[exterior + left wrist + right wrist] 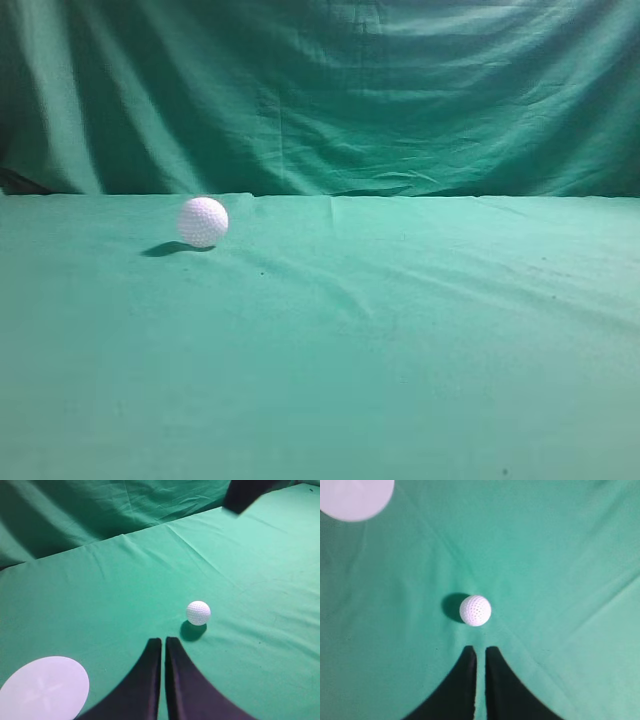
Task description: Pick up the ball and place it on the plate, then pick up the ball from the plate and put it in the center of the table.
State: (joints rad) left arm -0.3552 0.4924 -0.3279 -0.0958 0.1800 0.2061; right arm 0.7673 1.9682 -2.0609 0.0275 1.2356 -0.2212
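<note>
The white dimpled ball [203,221] rests on the teal-green table [400,330], left of middle and towards the back. It also shows in the left wrist view [198,613] and the right wrist view [475,610]. The white plate lies flat on the cloth, at the lower left of the left wrist view [42,689] and the upper left of the right wrist view [355,497]. My left gripper [163,641] is shut and empty, just short of the ball. My right gripper [480,650] is shut and empty, above the table with the ball just past its tips. Neither gripper shows in the exterior view.
A darker green draped cloth [320,90] hangs behind the table's far edge. A dark part of the other arm [245,492] shows at the top right of the left wrist view. The cloth has low wrinkles.
</note>
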